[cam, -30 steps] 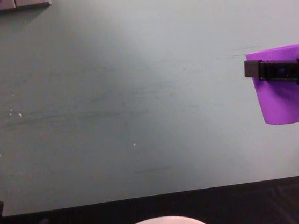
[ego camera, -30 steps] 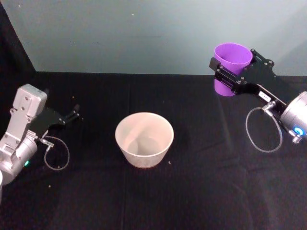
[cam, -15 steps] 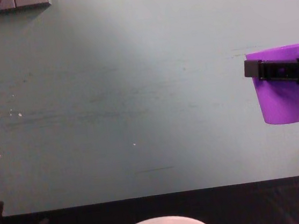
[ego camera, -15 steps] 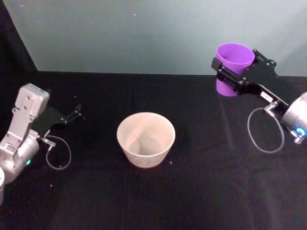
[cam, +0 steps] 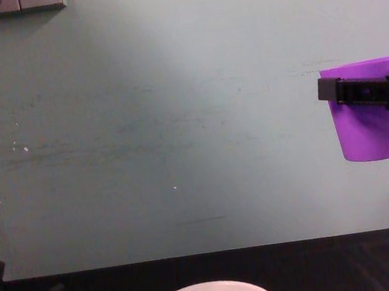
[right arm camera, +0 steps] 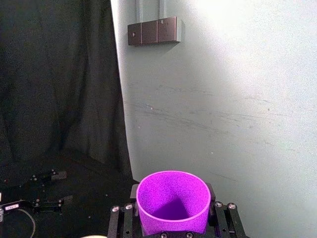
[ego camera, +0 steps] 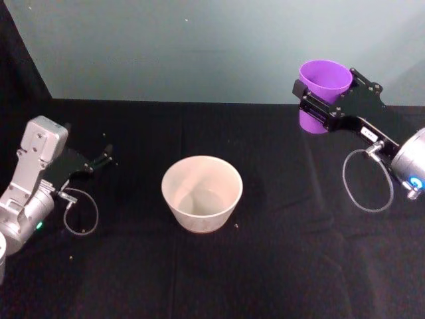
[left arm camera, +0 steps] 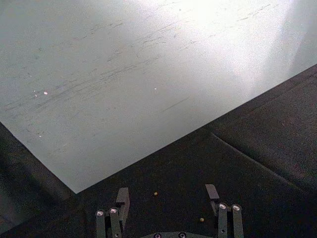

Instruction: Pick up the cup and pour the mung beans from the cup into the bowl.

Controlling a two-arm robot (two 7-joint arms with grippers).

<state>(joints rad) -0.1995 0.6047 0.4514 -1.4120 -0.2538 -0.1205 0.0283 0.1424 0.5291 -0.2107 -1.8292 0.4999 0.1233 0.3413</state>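
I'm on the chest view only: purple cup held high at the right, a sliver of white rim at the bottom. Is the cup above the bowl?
Observer: No. In the head view the right tool holds the cup off to the right of the bowl and farther back.
Operator: Anything in the bowl?
Observer: The head view looks into it, and no beans are visible inside.
Operator: And the left arm?
Observer: The left tool sits low at the left of the table, open and holding nothing.
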